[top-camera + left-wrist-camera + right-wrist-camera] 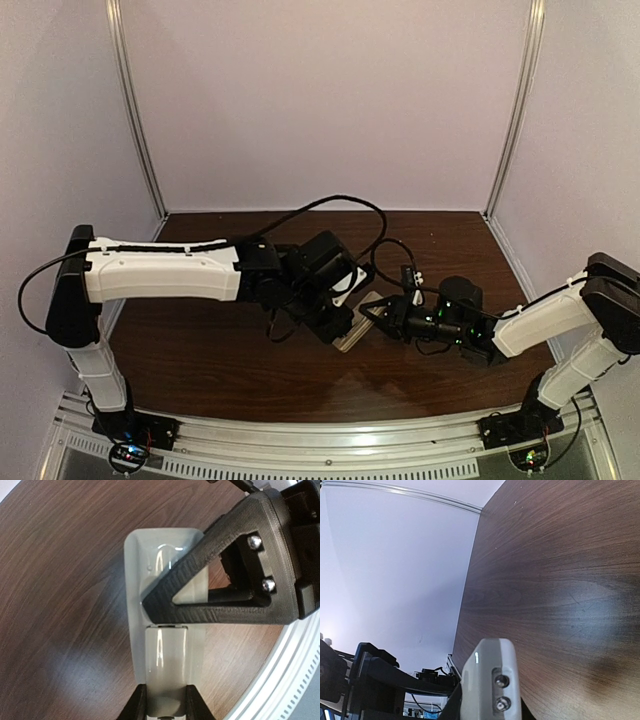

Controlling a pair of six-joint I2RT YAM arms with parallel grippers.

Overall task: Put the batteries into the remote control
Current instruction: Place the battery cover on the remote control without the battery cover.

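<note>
The remote control (134, 580) lies back-up, beige-grey, held between both arms low over the middle of the table (352, 337). In the left wrist view a narrower glossy grey cover piece (167, 660) sits on the near half of its back. My left gripper (167, 707) is shut on that piece's two sides. My right gripper (489, 711) is shut on the remote's far end (487, 672), where two small LEDs show. One of its black fingers (210, 611) crosses the remote's back. No batteries are in view.
The brown wooden table (200, 350) is walled by pale panels at the back and sides. A white ridged rail (295, 680) runs along the near edge. Black cables (380, 235) loop over the table behind the grippers.
</note>
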